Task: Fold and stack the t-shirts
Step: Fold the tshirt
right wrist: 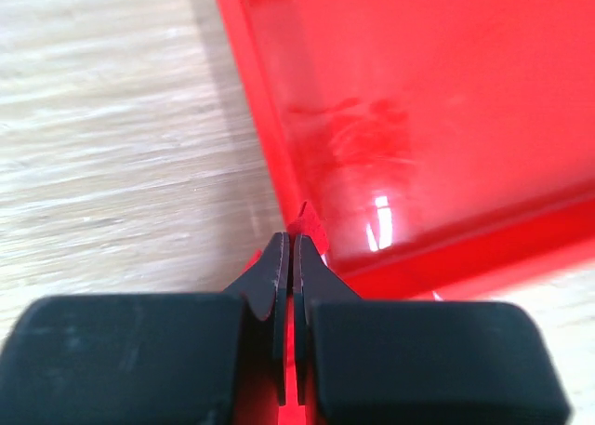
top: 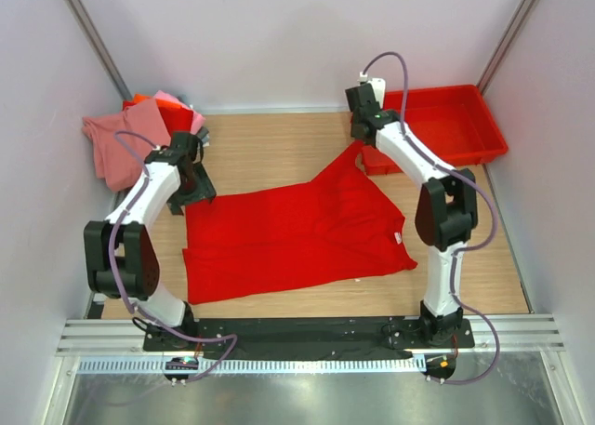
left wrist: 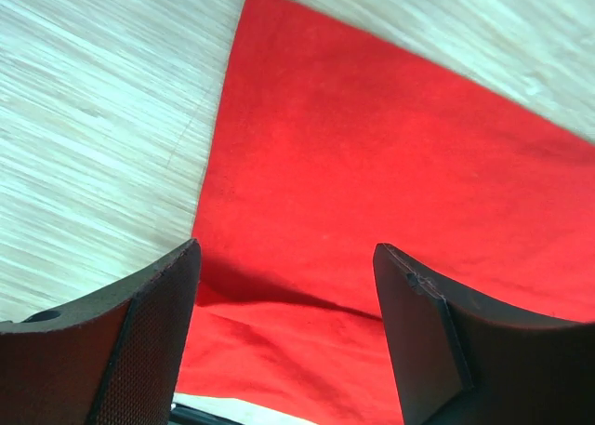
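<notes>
Pinching side: the right gripper [right wrist: 293,250] is closed, and a thin sliver of the red t-shirt [top: 297,230] is caught between its jaws.
Grip place: the shirt's far right corner is held, just beside the near left corner of the red tray [top: 446,118].
Open side: the fingers of the left gripper [left wrist: 288,258] are spread wide apart over the shirt's far left corner. Nothing is held there, and whether the cloth is touched cannot be told.
Shirt position: the red t-shirt is spread mostly flat on the middle of the wooden table [top: 279,137], between the two arms. A peak of cloth is drawn up toward the right gripper, and a crease is seen under the left fingers.
Other shirts: a heap of t-shirts [top: 121,141] in dusty pink, orange and red is bunched at the far left corner of the table, behind the left arm and apart from the spread shirt.
Tray: it is set at the far right of the table, and its glossy wall fills much of the right wrist view.
</notes>
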